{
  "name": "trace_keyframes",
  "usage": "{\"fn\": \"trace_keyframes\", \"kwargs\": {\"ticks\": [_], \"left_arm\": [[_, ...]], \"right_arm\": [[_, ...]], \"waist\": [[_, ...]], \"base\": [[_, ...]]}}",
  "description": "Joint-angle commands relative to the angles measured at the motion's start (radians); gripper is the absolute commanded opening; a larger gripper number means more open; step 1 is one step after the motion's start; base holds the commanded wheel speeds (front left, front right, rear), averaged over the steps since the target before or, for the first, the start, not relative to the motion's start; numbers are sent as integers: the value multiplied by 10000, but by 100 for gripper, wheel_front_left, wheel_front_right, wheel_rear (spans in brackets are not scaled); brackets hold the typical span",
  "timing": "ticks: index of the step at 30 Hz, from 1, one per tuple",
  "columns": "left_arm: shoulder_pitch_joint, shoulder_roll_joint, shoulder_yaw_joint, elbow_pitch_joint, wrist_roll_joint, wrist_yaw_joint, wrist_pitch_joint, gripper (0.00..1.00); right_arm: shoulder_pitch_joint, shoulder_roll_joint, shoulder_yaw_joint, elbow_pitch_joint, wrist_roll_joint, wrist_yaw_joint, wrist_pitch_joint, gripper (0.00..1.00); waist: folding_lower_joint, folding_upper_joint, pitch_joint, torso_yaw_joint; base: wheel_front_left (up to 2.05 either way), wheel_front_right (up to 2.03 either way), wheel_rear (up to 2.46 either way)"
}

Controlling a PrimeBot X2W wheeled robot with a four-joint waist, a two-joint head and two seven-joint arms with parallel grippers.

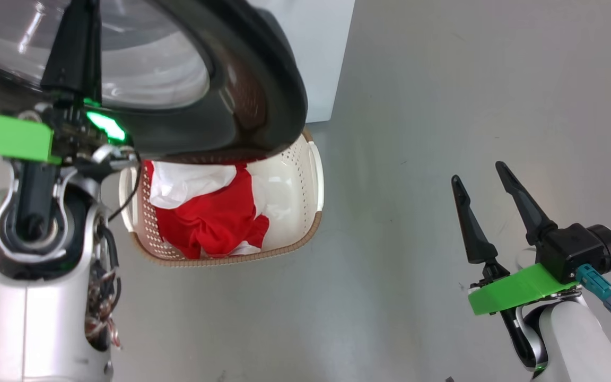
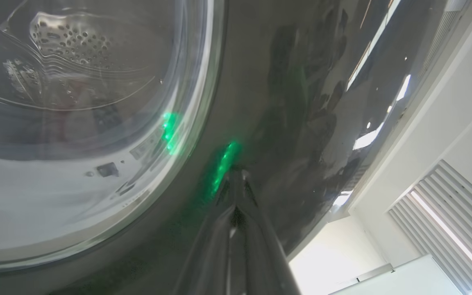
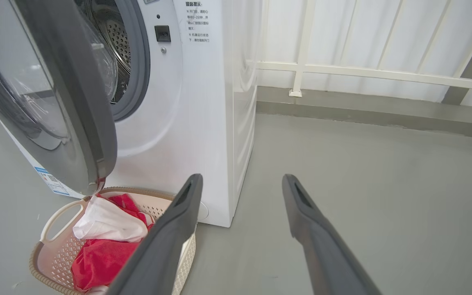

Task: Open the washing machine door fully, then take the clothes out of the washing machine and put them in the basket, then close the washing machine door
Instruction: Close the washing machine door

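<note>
Against the glossy black rim of the door (image 1: 263, 79), the left claw (image 2: 236, 180) rests with its two fingers pinched together, holding nothing. By the look of it, this is a push to swing the door shut. The contact is a narrow tip on slick plastic, so it could skid toward the glass and leave the door unlatched. The door's lower edge hangs just above the basket (image 1: 297, 185), where the red and white clothes (image 1: 215, 217) lie heaped — a raised fold or the rim might catch it. The right claw (image 1: 478, 175) hovers wide open and empty over the floor, well apart from the washing machine (image 3: 203, 123).
</note>
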Motion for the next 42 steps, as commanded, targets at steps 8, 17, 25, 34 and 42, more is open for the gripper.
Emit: {"fn": "trace_keyframes", "kwargs": {"ticks": [8, 17, 25, 34, 42], "left_arm": [[-1089, 196, 108, 487, 87, -358, -128, 0], [-2004, 330, 128, 1462, 196, -659, -104, 0], [-2508, 476, 191, 2184, 310, -908, -142, 0], [-2257, 532, 159, 2444, 357, -1105, -60, 0], [-1060, 787, -48, 1744, 874, -997, -101, 100]], "right_arm": [[-234, 9, 162, -321, -23, 35, -63, 100], [-298, 9, 224, -341, -49, 35, -63, 100], [-360, 9, 258, -310, 26, 35, -63, 100], [-367, 9, 190, -232, 56, 35, -63, 100], [-283, 9, 132, -171, 90, 35, -63, 100]], "waist": [[0, -1, 270, -163], [0, -1, 538, -321], [0, -1, 605, -388], [0, -1, 414, -255], [0, -1, -62, 55]], "base": [[0, 0, 0], [0, 0, 0], [0, 0, 0], [0, 0, 0], [0, 0, 0]]}}
